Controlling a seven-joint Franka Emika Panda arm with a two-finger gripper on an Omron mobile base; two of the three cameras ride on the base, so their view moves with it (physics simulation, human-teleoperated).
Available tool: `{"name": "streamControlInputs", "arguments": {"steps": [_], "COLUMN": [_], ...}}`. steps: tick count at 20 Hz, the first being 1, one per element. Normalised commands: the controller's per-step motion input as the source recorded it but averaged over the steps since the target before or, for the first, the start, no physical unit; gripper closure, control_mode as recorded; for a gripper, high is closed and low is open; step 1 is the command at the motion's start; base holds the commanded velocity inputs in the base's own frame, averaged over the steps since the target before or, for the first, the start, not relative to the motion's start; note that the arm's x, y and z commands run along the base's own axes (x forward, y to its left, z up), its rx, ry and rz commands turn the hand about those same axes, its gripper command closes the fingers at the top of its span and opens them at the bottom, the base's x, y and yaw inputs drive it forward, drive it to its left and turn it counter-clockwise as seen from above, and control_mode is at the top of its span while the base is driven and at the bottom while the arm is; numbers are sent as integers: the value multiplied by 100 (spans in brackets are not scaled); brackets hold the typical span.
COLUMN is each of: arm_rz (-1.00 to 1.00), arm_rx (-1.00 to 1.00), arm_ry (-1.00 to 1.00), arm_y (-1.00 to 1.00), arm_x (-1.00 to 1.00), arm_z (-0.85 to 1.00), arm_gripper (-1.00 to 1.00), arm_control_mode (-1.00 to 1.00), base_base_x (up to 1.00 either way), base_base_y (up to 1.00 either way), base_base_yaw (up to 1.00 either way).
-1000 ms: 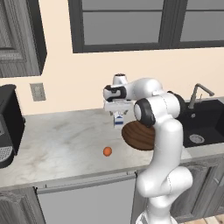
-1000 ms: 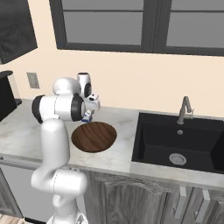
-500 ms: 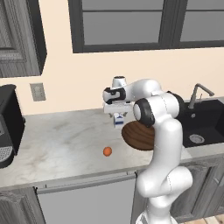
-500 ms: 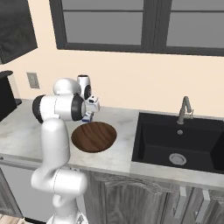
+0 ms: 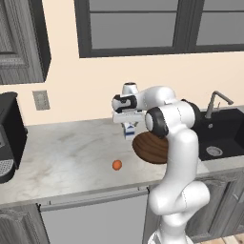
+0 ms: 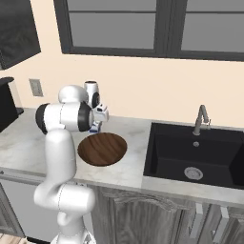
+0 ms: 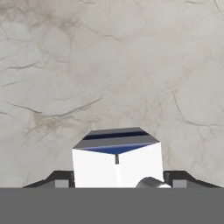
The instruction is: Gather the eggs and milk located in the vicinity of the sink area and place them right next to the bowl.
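While poised straight above the milk (image 7: pixel 117 164) at the back of the counter (image 5: pixel 71 152), brackets the carton with the gripper (image 7: pixel 117 179), one fingertip (image 7: pixel 57 179) close against each side wall. Cannot tell whether pressed tight on the carton or merely flanking it; no clear gap on either side in the hand view, yet no sign of lift either. Looks to be the grasp step for the carton, judged from how things lie.

In the left base view, carton upright on the marble, just beside the left rim of the bowl (image 5: pixel 147 147), well apart from the sink area (image 5: pixel 224 128). Small round orange item (image 5: pixel 116 165) loose on the counter nearer the front edge, left of the bowl, apart from it, not yet dealt with.

Next, probably: squeeze firmly on the side walls, confirm the hold, raise straight up to clear the rim, set down touching-close to the bowl. Then reach for the orange item. Worth minding: a tall, light carton, likely to tip if nudged off-centre.
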Motion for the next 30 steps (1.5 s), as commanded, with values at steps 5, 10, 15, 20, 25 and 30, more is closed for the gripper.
{"name": "streamControlInputs", "arguments": {"steps": [5, 10, 15, 20, 25, 30], "arm_rz": [0, 0, 0, 0, 0, 0], "arm_rx": [0, 0, 0, 0, 0, 0], "arm_ry": [0, 0, 0, 0, -1, 0], "arm_y": [0, 0, 0, 0, 0, 0], "arm_x": [-28, -31, -23, -17, -2, 0], "arm_z": [0, 0, -1, -1, -1, 0], "arm_gripper": [100, 100, 100, 100, 100, -100], "arm_control_mode": [-100, -100, -100, -100, -100, -100], "base_base_x": [0, 0, 0, 0, 0, 0], "base_base_y": [0, 0, 0, 0, 0, 0], "base_base_yaw": [0, 0, 0, 0, 0, 0]}}
